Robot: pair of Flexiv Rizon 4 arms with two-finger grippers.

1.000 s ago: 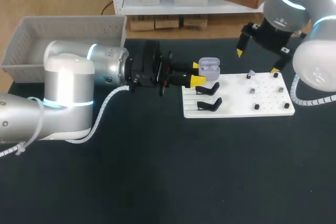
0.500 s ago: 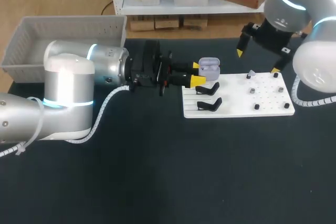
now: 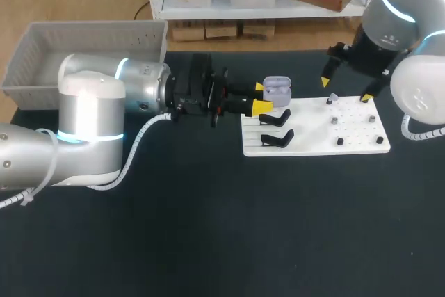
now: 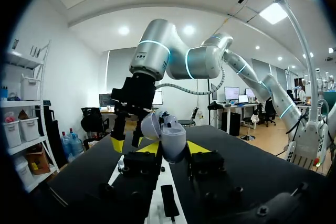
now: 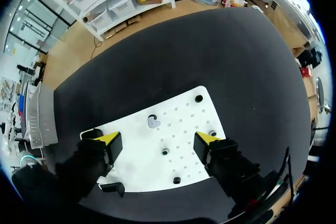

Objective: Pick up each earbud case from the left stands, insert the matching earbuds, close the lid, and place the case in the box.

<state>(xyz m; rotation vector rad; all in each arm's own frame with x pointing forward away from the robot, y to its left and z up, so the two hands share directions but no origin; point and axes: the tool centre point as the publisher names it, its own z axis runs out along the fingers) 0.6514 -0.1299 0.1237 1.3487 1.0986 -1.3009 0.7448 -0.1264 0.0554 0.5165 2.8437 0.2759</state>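
Head view has the left pincer point(image 3: 261, 97) clenched on the open earbud case point(image 3: 277, 89) beside the black stands point(image 3: 276, 118), while the right pincer point(image 3: 345, 90) hangs spread wide over the small pale earbud point(image 3: 332, 97) on the white board point(image 3: 313, 133). Coming down off-centre, a finger could flick that earbud away, and a hard push might twist the case askew.

From above and behind, the head camera took in the whole surface point(image 3: 208, 241). The left wrist camera faced level along its fingers point(image 4: 198, 147), close to the case point(image 4: 172, 139). The right looked down on the white board point(image 5: 178, 129), shared with the head view.
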